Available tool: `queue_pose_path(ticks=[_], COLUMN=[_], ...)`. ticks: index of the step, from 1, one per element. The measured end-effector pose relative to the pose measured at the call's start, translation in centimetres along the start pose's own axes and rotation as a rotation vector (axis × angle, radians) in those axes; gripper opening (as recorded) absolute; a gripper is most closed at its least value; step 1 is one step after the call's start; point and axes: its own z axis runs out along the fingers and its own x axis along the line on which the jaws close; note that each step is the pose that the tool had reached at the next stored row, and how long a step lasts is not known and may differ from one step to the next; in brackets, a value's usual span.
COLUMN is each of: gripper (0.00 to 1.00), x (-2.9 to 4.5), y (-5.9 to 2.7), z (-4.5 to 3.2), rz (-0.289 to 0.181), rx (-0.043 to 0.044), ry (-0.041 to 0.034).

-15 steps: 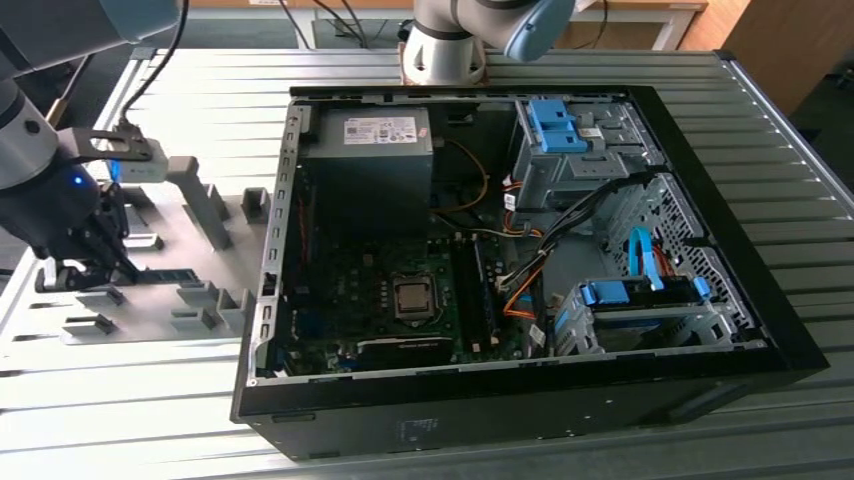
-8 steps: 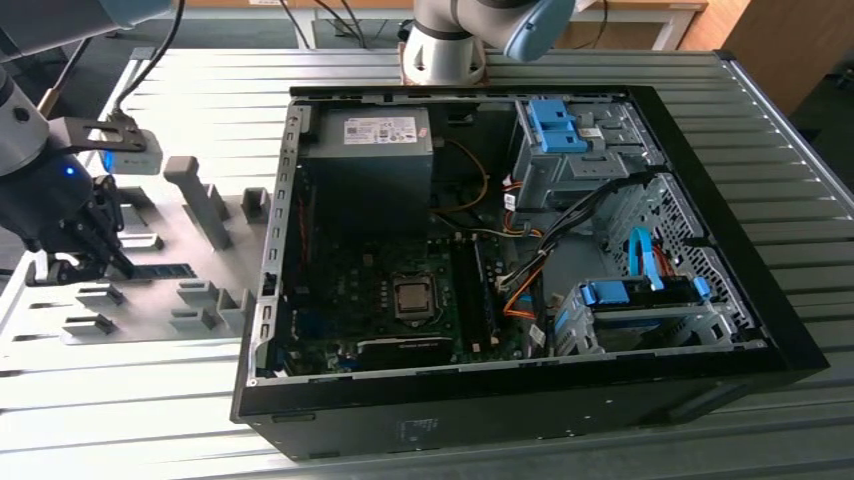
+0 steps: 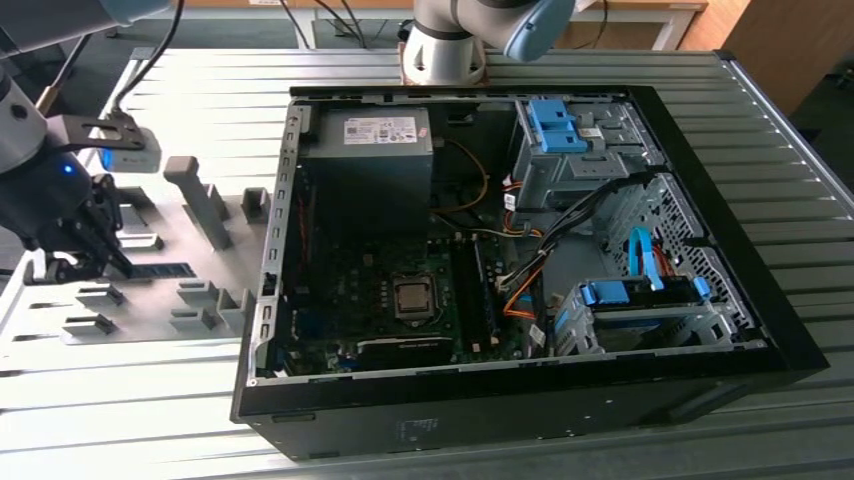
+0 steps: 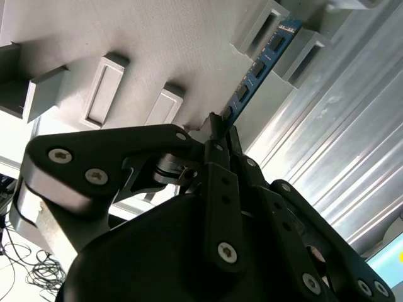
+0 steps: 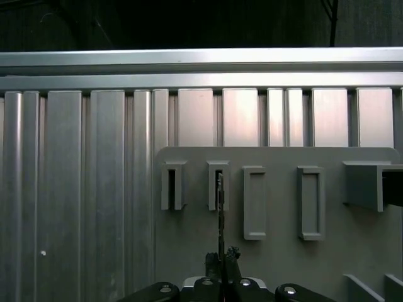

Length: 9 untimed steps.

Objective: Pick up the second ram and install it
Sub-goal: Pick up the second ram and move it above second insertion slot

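Exterior view: black gripper (image 3: 110,262) low over pale grey holder tray (image 3: 147,325), beside open black computer case (image 3: 534,400)
Second wrist view: fingers pinched on near end of long thin blue-green ram stick (image 4: 261,60), far end above grey slotted blocks (image 4: 255,28)
First wrist view: stick edge-on between tips

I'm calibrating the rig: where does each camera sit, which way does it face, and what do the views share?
Exterior view: off the arm, raised, looking down on the table, case and holder plate; arm and gripper at the exterior view's left.
First wrist view: on the wrist, looking along the gripper at the plate and the edge-on ram.
Second wrist view: on the wrist, behind the gripper, seeing the ram's chips.
Shared: all show the gripper shut on the ram.
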Motion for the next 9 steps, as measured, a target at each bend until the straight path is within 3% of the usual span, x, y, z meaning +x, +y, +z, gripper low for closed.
queue_pose_path(ticks=[9], gripper=[0.14], x=[0.0], y=[0.0], z=[-0.27], rz=[0.0], rx=[0.0], ry=[0.0])
